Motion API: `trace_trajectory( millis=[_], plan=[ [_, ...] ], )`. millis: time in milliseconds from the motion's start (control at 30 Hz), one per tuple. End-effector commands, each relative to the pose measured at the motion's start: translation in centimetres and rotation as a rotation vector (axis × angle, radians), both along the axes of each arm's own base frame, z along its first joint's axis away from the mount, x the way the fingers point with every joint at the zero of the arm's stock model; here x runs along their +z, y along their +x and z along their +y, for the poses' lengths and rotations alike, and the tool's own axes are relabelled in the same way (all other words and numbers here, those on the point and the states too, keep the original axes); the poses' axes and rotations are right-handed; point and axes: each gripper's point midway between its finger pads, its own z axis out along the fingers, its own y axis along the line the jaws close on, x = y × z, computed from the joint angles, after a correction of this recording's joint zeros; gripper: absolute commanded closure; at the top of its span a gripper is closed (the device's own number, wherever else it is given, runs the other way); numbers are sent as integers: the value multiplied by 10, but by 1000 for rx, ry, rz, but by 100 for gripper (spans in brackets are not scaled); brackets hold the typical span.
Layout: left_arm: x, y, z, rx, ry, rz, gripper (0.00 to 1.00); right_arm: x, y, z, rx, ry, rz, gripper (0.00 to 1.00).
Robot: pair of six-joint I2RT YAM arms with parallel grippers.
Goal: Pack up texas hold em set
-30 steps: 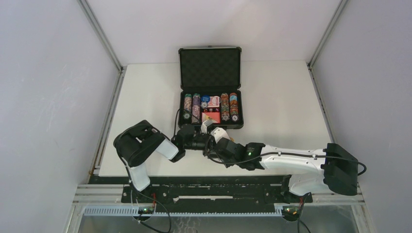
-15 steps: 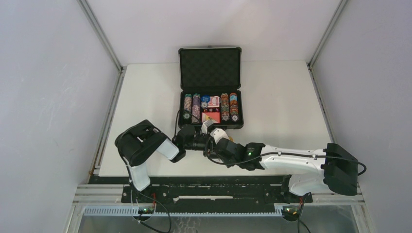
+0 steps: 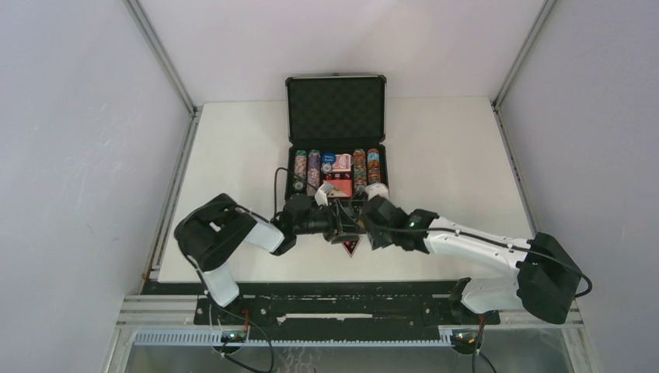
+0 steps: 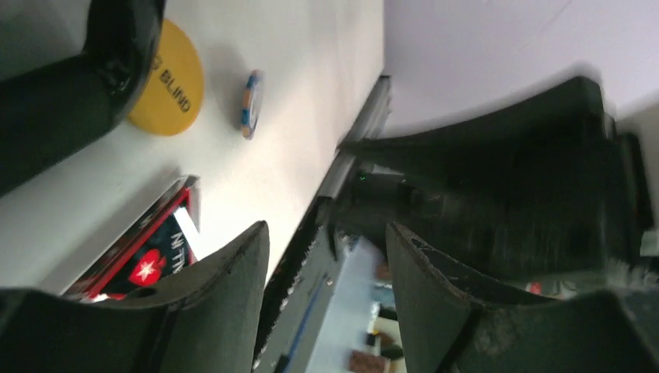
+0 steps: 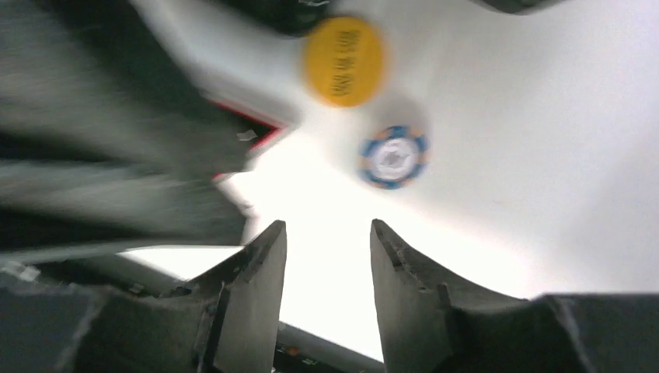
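The black briefcase (image 3: pixel 336 109) stands open at the table's middle; its tray holds rows of multicoloured chips (image 3: pixel 301 171) and red card boxes (image 3: pixel 343 163). A red-and-black card box (image 3: pixel 350 247) lies on the table in front of the case, and it also shows in the left wrist view (image 4: pixel 148 260). A yellow "BLIND" dealer button (image 4: pixel 167 78) and a loose blue-and-white chip (image 5: pixel 393 156) lie on the table nearby. My left gripper (image 4: pixel 326 241) is open and empty. My right gripper (image 5: pixel 326 233) is open and empty, a little above the table next to the chip. Both grippers meet just in front of the case.
The two arms cross close together at the table's near middle (image 3: pixel 342 225). The table's near edge and a metal rail (image 3: pixel 326 287) lie on the near side of the grippers. Grey walls enclose the table on the left, right and back.
My right arm has swung up and right toward the case front. The left arm has reached a little closer to the case. The red-and-black card box now shows on the table below the grippers.
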Motion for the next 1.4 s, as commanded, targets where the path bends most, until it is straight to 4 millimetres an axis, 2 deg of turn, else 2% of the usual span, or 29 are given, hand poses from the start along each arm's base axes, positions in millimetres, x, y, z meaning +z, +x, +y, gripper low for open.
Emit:
trace_trajectory(
  millis=[0, 133, 200, 267, 367, 433, 500, 667, 767, 900, 1367],
  plan=[
    [-1, -9, 11, -64, 145, -152, 37, 7, 50, -35, -298, 63, -26, 48],
    [1, 12, 34, 3, 363, -278, 32, -1, 66, -34, -303, 55, -20, 49],
    [8, 21, 42, 31, 416, -332, 30, -5, 71, -29, -285, 53, -5, 46],
    [12, 31, 50, 70, 460, -370, 28, -9, 75, -21, -261, 53, 22, 37],
    [16, 47, 69, 178, 521, -404, 26, -4, 77, 1, -186, 74, 17, 35],
    [21, 58, 85, 255, 528, -401, 25, 6, 73, 19, -114, 91, -24, 34],
    [28, 72, 108, 357, 519, -384, 25, 10, 66, 37, -32, 109, -26, 25],
    [27, 88, 162, 588, 542, -356, 24, -4, 55, 63, 76, 90, 23, 20],
    [25, 92, 184, 672, 553, -344, 23, -14, 46, 77, 128, 67, 50, 17],
    [22, 93, 188, 682, 561, -332, 23, -25, 40, 87, 158, 54, 74, 16],
    [14, 92, 177, 631, 523, -296, 22, -37, 31, 69, 122, -15, 95, 12]
  ],
)
